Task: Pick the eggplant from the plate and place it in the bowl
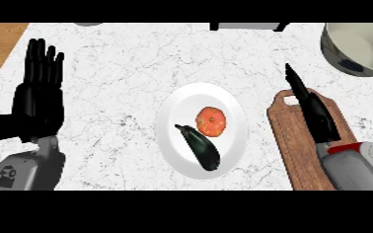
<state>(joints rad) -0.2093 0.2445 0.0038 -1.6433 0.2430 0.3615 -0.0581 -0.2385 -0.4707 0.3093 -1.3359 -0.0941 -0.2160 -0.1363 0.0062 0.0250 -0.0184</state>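
Marble counter (131, 69), eggplant (200, 147) on plate (175, 109)

A single head view looks steeply down from above onto the marble counter (131, 69), facing away from the robot's body. The forearms enter from the lower edge, and the white plate (175, 143) sits near the middle of the frame, seen fairly close.

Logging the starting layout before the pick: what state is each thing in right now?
Dark purple eggplant: lying on the plate, not held.
Orange round tomato: on the same plate, beside the eggplant.
White round plate: flat on the counter.
Grey bowl: upright at the far right, partly cut off.
Left hand: open, resting.
Right hand: open, over the wooden cutting board.
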